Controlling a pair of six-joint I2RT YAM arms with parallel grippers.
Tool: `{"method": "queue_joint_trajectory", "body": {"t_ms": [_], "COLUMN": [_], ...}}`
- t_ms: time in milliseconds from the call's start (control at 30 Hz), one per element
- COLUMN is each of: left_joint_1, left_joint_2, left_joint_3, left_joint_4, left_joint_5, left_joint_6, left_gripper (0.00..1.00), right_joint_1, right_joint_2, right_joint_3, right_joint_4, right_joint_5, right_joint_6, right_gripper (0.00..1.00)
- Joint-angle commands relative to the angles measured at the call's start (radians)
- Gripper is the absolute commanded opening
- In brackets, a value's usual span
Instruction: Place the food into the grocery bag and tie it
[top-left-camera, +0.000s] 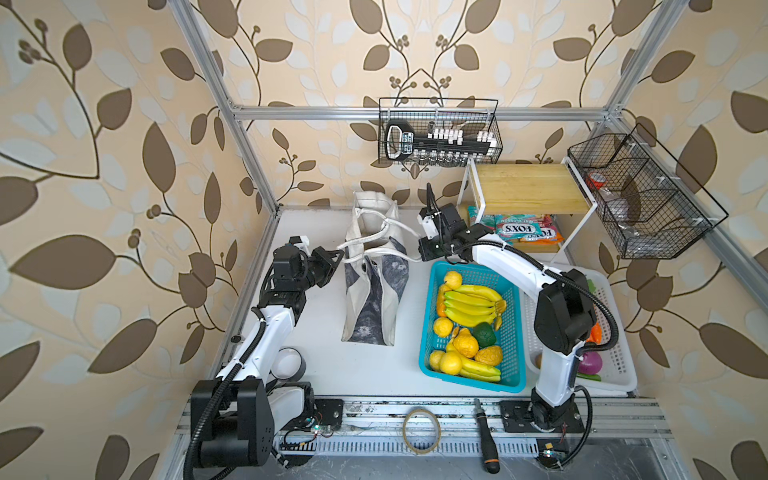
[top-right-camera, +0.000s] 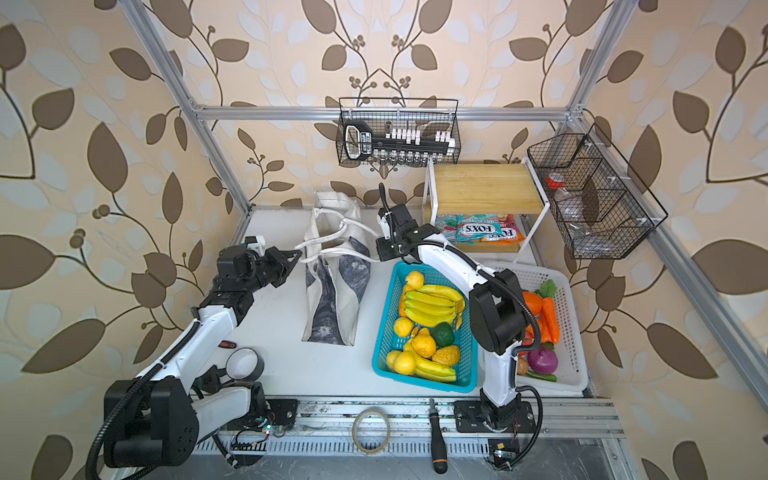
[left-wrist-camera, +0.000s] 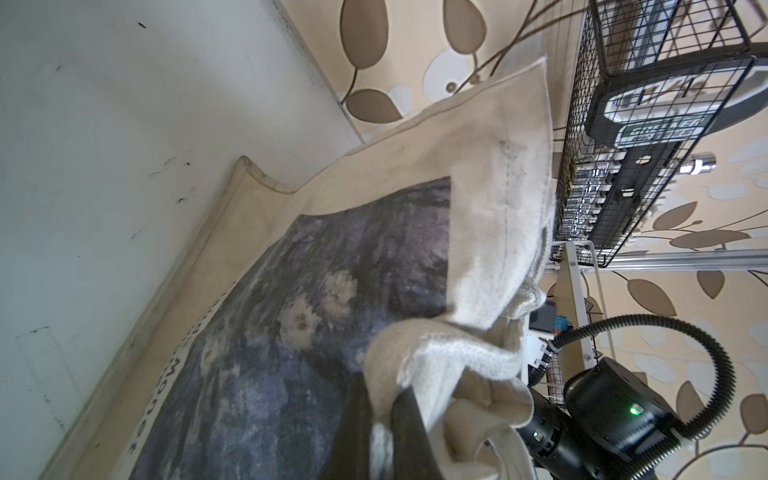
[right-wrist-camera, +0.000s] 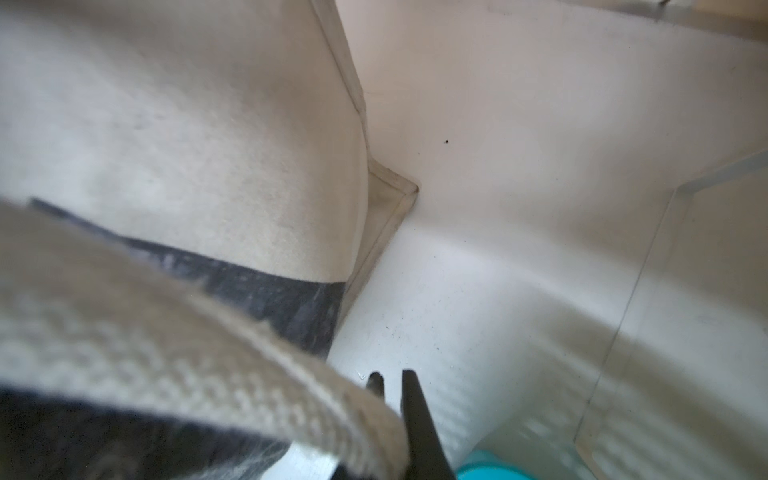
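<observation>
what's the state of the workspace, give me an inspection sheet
surface: white table, lightly scuffed
job's things: grocery bag upright; food not visible, inside hidden
clutter: blue basket of toy fruit, white basket, tape roll, screwdriver
claws: left claw and right claw each shut on a strap handle, drawn across the bag's mouth
cables: black hose looped off the right arm, clear of the bag
surroundings: wire baskets, wooden shelf, leaf wallpaper

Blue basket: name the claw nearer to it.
Right. The right claw hangs just past the far rim of the blue basket, shut on a strap of the grocery bag. The left claw is across the bag from the basket, shut on the other strap.
</observation>
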Motion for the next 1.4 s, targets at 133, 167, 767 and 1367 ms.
{"method": "queue_joint_trajectory", "body": {"t_ms": [133, 167, 767, 1367], "left_joint_1": [-0.015, -0.016, -0.016, -0.015], "left_joint_2": [-0.064, -0.068, -0.116, -0.189], "left_joint_3": [0.069, 0.070, 0.144, 0.277], "left_joint_4": [-0.023, -0.020, -0.130, -0.395], "left_joint_5": [0.049, 0.057, 0.048, -0.130], "left_joint_6": [0.036, 0.032, 0.066, 0.245], "left_gripper": [0.14, 0.16, 0.66, 0.99], "right_joint_1": [0.013, 0.015, 0.031, 0.068], "right_joint_2": [-0.100, -0.108, -0.191, -0.291], "right_joint_3": [0.010, 0.012, 0.065, 0.125], "right_joint_4": [0.041, 0.040, 0.016, 0.005], "right_joint_5": [-0.074, -0.071, -0.039, 0.043], "right_joint_6": [0.026, 0.029, 0.020, -0.008], "right_gripper": [0.11, 0.13, 0.45, 0.86]}}
